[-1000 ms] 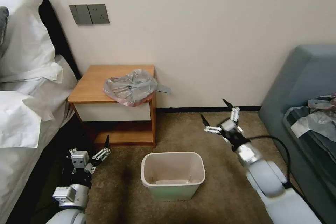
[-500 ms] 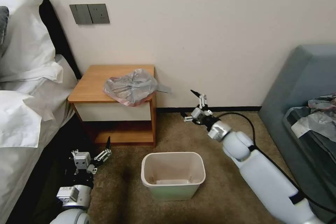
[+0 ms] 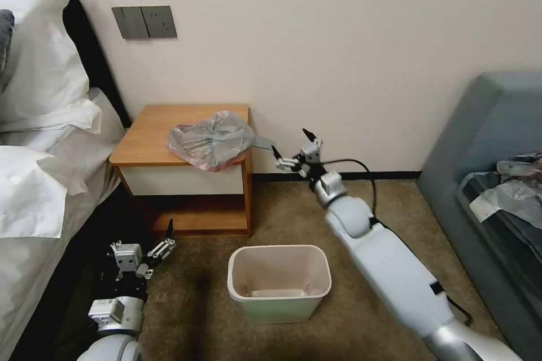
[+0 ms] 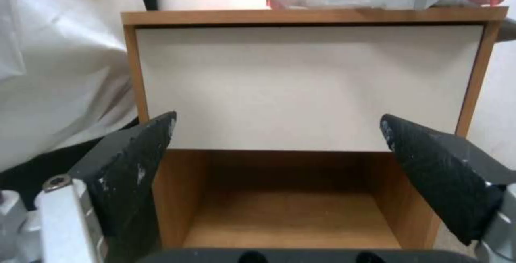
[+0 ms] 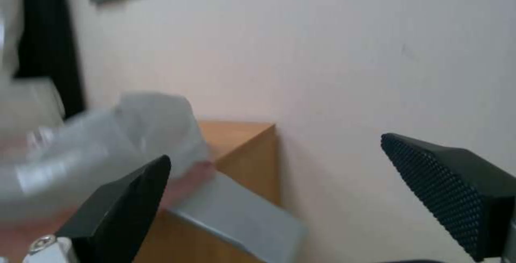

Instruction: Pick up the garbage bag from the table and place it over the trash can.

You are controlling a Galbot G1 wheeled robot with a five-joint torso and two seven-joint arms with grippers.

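The right hand (image 3: 289, 149) has moved toward the nightstand since a moment ago and now hovers just beside the right edge of the worktop (image 3: 152, 135), its fingers spread wide and holding nothing. The garbage bag (image 3: 210, 140) lies crumpled on the right front part of the worktop, its pinkish-red rim hanging slightly over the front edge, and a flat grey flap of it juts out past the right side toward the open hand. In the right wrist view the bag (image 5: 102, 154) sits blurred in front of one finger, with the flap crossing between the two black fingertips (image 5: 446, 182), not touching them. The trash can (image 3: 279, 282) stands upright on the carpet (image 3: 361, 299) in front of the nightstand, well apart from the bag. The left hand (image 3: 160, 240) waits low by the bed (image 3: 39, 180), fingers spread and holding nothing, facing the white drawer front (image 4: 306, 89) and the low shelf (image 4: 290, 218). A grey sofa (image 3: 485, 141) with a pale plastic heap (image 3: 508, 192) stands to the right, and a wall switch plate (image 3: 144, 22) hangs above the nightstand.
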